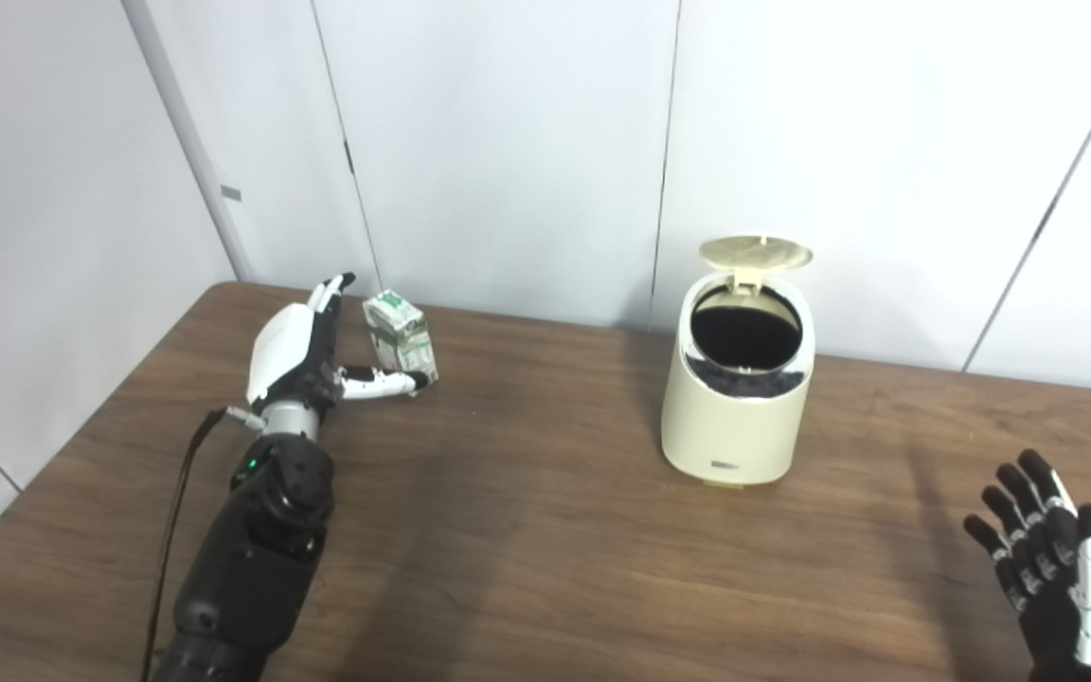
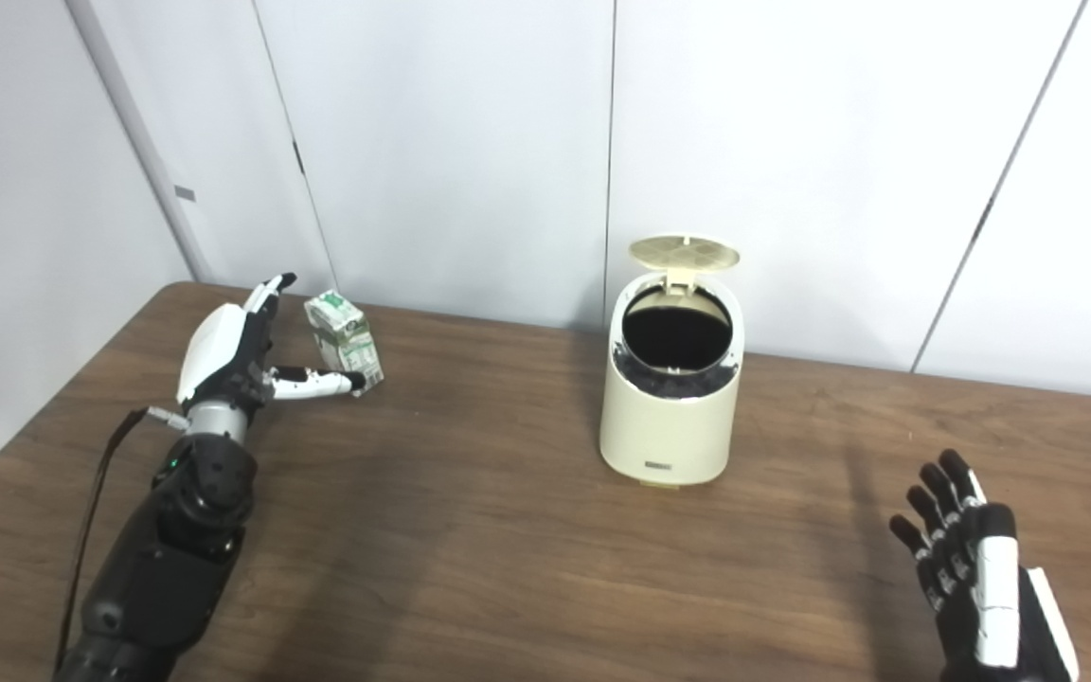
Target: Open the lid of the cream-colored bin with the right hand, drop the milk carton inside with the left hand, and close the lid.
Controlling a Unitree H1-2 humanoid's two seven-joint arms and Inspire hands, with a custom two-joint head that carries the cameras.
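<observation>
The left hand (image 1: 304, 355) is open wide beside the milk carton (image 1: 401, 334), with the fingers behind it and the thumb in front, near its base; a firm grip is not visible. The carton stands on the wooden table (image 1: 527, 530), far left. Well apart to the right stands the cream-colored bin (image 1: 735, 407), its lid (image 1: 755, 253) raised. The right hand (image 1: 1062, 568) is at the bottom right, fingers spread, holding nothing.

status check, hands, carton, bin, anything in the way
Left hand open, around the milk carton, not gripping. Right hand open, clear of the bin. Lid up. Nothing on the table between carton and bin.
</observation>
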